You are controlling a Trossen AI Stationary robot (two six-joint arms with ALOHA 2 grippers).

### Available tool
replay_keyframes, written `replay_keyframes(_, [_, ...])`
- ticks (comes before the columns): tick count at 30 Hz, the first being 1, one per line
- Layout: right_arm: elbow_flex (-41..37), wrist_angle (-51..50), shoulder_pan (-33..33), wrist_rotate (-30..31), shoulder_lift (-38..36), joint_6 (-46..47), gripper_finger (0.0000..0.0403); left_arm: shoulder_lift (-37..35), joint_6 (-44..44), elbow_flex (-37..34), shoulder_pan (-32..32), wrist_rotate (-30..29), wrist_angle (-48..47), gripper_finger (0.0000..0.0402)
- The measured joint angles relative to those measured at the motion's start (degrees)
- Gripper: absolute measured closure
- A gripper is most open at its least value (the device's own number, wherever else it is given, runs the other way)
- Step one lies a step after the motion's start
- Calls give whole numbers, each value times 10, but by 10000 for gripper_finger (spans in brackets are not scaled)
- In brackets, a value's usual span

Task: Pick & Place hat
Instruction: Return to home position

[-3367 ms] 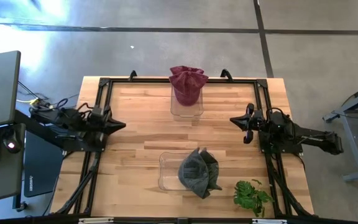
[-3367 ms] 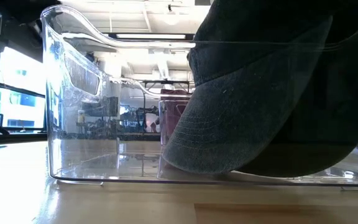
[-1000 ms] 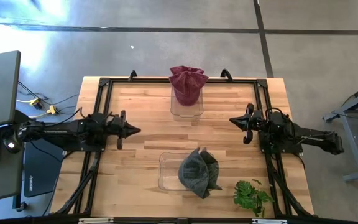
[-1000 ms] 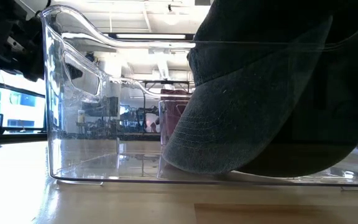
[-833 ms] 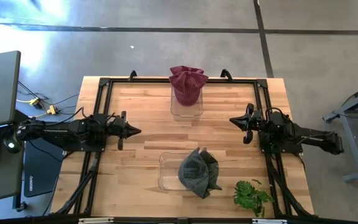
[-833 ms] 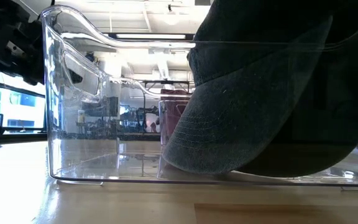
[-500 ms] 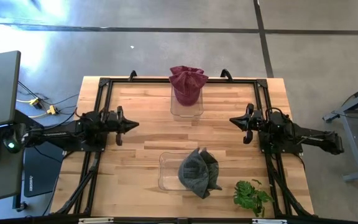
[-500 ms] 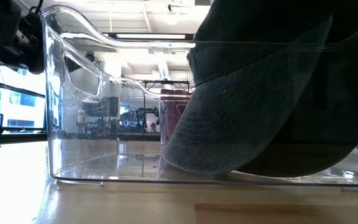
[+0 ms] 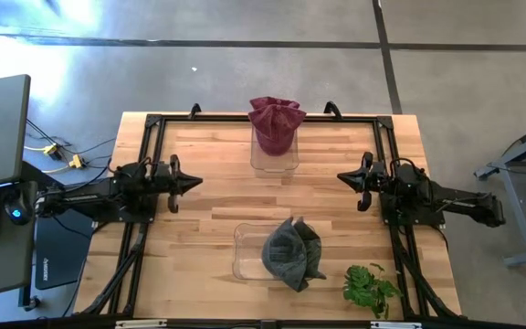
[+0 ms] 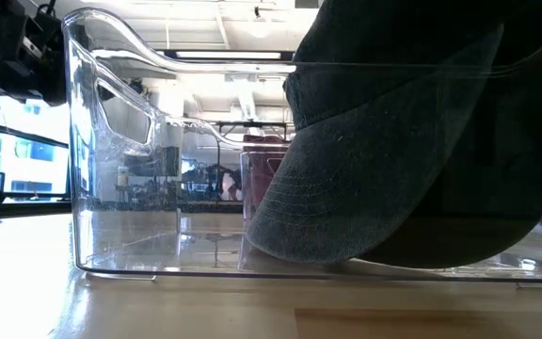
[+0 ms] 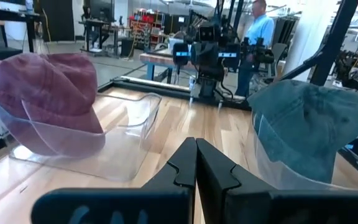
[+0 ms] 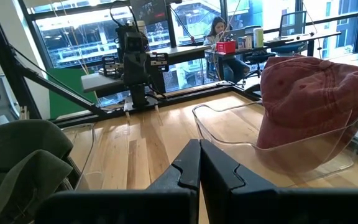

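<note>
Jaws: left jaws and right jaws both shut, empty, at the bench [image 9: 210,146] sides.
Red cap [image 9: 277,119]: in far clear bin [image 9: 272,164].
Dark grey cap [image 9: 290,254]: in near clear bin [image 9: 245,249].
Left to do: likely nothing.

Bright, even overhead light on the worktop [image 9: 217,196], pale glare across the floor [image 9: 26,38] at upper left, short faint shadows — low view backlit by windows [image 10: 17,141], black cap [image 10: 422,141] dark against them.

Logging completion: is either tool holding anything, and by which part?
Nothing is held. The left tool and right tool are shut and empty; the red fabric cap and dark grey fabric cap lie apart from them.
</note>
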Motion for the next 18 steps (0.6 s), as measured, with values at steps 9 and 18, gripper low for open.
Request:
replay_keyframes(9, [0, 0, 0, 0, 0, 0, 402, 1, 0, 0, 0, 0, 2, 402])
replay_keyframes(18, [0, 0, 0, 0, 0, 0, 402, 10, 0, 0, 0, 0, 2, 402])
